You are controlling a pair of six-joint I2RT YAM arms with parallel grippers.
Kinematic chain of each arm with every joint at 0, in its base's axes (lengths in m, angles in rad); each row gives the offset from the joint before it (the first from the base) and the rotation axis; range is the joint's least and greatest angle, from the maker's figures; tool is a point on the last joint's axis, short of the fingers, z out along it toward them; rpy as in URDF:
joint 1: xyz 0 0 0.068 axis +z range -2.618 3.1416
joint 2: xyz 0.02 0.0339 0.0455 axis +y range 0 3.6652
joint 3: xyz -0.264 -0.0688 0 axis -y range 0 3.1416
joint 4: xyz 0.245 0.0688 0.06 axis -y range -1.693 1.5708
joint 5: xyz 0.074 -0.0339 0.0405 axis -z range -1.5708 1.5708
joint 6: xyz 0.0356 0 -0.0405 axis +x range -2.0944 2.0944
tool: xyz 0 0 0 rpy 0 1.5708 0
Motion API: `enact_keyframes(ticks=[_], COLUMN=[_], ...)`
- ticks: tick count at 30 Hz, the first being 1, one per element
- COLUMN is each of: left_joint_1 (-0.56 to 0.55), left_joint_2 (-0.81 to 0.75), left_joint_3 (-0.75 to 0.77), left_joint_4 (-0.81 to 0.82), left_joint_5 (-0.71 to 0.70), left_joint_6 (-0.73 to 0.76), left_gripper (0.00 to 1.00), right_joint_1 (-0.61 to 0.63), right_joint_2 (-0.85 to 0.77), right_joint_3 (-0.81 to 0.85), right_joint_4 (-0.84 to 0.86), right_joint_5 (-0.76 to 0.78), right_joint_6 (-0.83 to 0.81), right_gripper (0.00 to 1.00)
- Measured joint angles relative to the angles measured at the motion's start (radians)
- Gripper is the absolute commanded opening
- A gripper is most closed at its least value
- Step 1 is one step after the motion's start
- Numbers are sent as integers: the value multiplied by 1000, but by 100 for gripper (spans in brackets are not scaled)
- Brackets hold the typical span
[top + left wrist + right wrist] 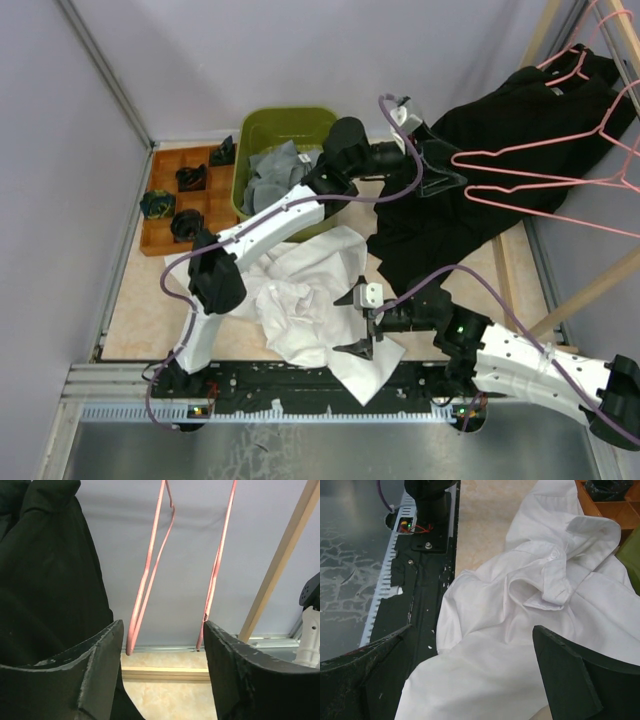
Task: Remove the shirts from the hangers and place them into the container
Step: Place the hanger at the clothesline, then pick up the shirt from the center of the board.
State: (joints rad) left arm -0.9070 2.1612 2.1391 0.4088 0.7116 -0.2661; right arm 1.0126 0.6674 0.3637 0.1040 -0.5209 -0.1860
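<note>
Four-odd shirts and two arms at work: one grey shirt (272, 172) lies bundled inside the olive-green container (285, 125) at the back of the counter (140, 300). One white shirt (310, 290) is crumpled on the counter in front of it, its near edge hanging over the base rail. A mass of black shirts (520, 120) drapes from the wooden rack (590, 290) at right down onto the counter; whether it is one garment or two cannot be told. At least three pink wire hangers (215, 570) hang on the rack, two of them bare.

The left arm rises from its base, bends at the elbow and reaches across the container's front, its left gripper (448, 172) raised against the black cloth. Its fingers (100, 650) are spread, gripping nothing, with two bare hanger loops dangling just beyond them.

The right arm lies low along the near edge, and its right gripper (358, 322) hovers over the white shirt, fingers (580, 670) splayed wide and pinching nothing.

A brown wooden tray (213, 212) with four small dark objects sits left of the container.
</note>
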Motion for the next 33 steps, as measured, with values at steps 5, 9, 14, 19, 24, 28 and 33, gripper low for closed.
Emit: enact_keyframes(ticks=[5,9,14,19,24,28,33], left_joint_1=[0,0,0,2,17,40,81], left_joint_2=[-116,-248,-463,-689,-928,-1091,-1287], left_joint_3=[-101,-200,-428,-710,-972,-1111,-1258], left_joint_4=[-31,-32,-32,-58,-114,-218,-409], left_joint_5=[-53,-91,-177,-324,-515,-715,-951], left_joint_6=[58,103,171,223,240,206,109], left_gripper=[89,94,99,99,99,99,99], right_joint_1=[0,0,0,0,27,56,78], right_joint_2=[-1,-1,0,49,192,298,435], right_joint_3=[-13,-13,-24,-21,24,112,260], right_joint_4=[2,17,42,45,13,-2,-15], right_joint_5=[18,61,164,266,351,425,539], right_joint_6=[1,7,34,96,113,129,190], right_gripper=[99,99,96,92,93,96,99])
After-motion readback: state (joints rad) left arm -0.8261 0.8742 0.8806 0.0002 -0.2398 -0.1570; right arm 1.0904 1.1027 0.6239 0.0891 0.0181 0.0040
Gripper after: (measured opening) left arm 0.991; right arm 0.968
